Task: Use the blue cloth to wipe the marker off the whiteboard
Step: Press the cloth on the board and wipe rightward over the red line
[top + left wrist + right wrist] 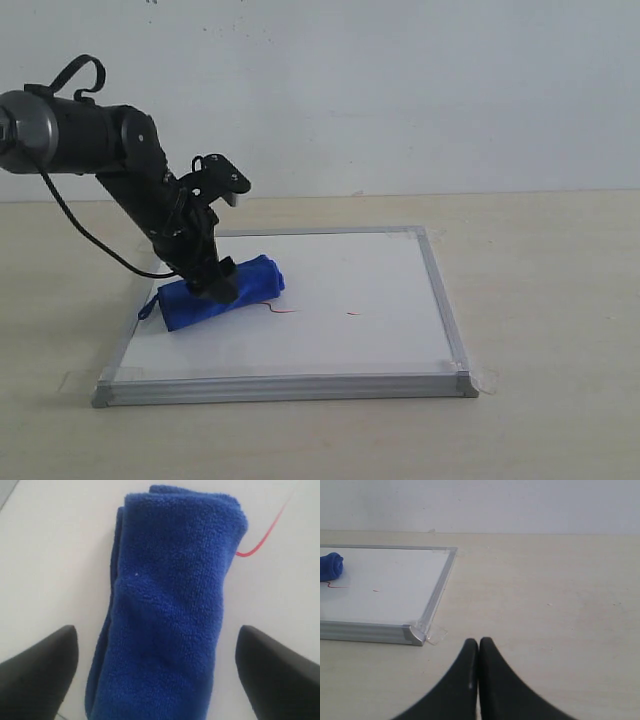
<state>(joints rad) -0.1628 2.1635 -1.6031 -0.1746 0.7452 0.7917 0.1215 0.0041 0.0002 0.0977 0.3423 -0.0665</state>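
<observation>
The blue cloth (255, 281) lies rolled on the left part of the whiteboard (350, 265). My left gripper (214, 287) is down over its middle. In the left wrist view the gripper (157, 632) is open, and its black fingers (47, 665) straddle the cloth (165, 605) with bare board showing on both sides. The red marker line (285, 311) runs out from under the cloth's end, with a short dash (353, 314) further right. My right gripper (479, 641) is shut and empty above the table, off the board's corner.
The whiteboard's silver frame (445, 300) rests on a beige table (550, 300), with clear tape at the near right corner (432, 632). A black cable (95, 240) hangs from the left arm. A pale wall stands behind.
</observation>
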